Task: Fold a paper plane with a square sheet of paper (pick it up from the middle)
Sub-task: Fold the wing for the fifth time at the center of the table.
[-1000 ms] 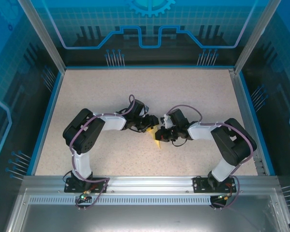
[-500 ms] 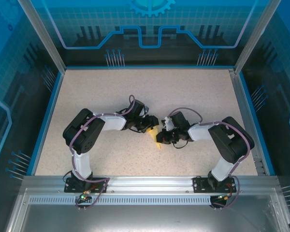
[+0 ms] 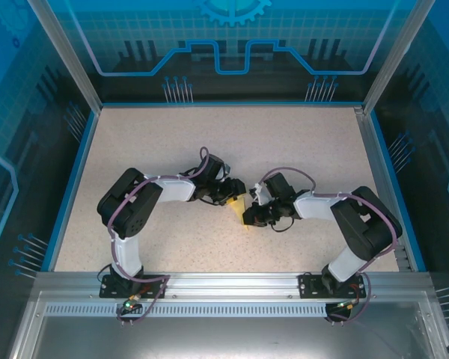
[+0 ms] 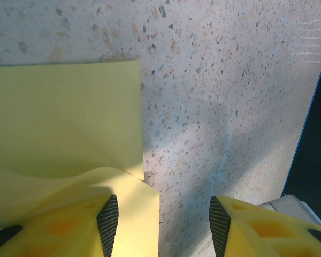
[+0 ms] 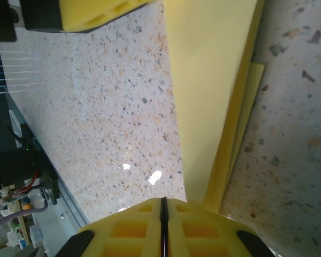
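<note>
On the speckled tabletop (image 3: 150, 142), the left claw (image 4: 163, 225) is spread wide, one finger over the partly folded yellow paper (image 4: 64, 118) at the centre. To its right, the right claw (image 5: 163, 208) is pressed closed, its tip against the paper's folded layers.

Left tool (image 4: 160, 227), fingers (image 4: 108, 222) spread, over folded yellow paper (image 4: 64, 118) on table (image 4: 230, 80)

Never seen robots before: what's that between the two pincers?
In the top view, folded yellow paper lies between the left pincer and right pincer, on the speckled table.
</note>
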You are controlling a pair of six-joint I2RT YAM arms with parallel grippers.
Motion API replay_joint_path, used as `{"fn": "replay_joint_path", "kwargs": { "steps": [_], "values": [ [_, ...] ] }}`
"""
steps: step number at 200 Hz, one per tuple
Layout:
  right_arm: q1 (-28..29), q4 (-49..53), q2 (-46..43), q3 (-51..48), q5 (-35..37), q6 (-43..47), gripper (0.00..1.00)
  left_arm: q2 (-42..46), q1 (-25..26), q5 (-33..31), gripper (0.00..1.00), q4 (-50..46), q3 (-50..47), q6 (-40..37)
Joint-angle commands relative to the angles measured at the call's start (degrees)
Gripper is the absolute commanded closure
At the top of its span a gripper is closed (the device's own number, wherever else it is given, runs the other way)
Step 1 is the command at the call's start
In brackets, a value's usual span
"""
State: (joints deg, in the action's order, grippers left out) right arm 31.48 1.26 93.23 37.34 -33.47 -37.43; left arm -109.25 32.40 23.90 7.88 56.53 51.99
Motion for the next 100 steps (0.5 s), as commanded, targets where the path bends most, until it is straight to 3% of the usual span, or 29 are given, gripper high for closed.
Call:
{"fn": "replay_joint_path", "kwargs": {
  "steps": [1,47,100],
  "values": [
    [0.09,4.08,2.22,0.12,0.66,1.83,0.91,-1.23,-0.50,-0.29,0.48,-2.17,0.68,-0.92],
    [-0.35,4.24,4.16,-2.55,1.22,1.66,0.93,-1.23,-0.50,-0.35,0.48,-2.40,0.86,-1.17],
    [-0.45,7.38,-0.51,-4.15,0.48,3.22,0.92,-1.31,-0.58,-0.35,0.48,-2.52,0.95,-1.18]
  ]
}}
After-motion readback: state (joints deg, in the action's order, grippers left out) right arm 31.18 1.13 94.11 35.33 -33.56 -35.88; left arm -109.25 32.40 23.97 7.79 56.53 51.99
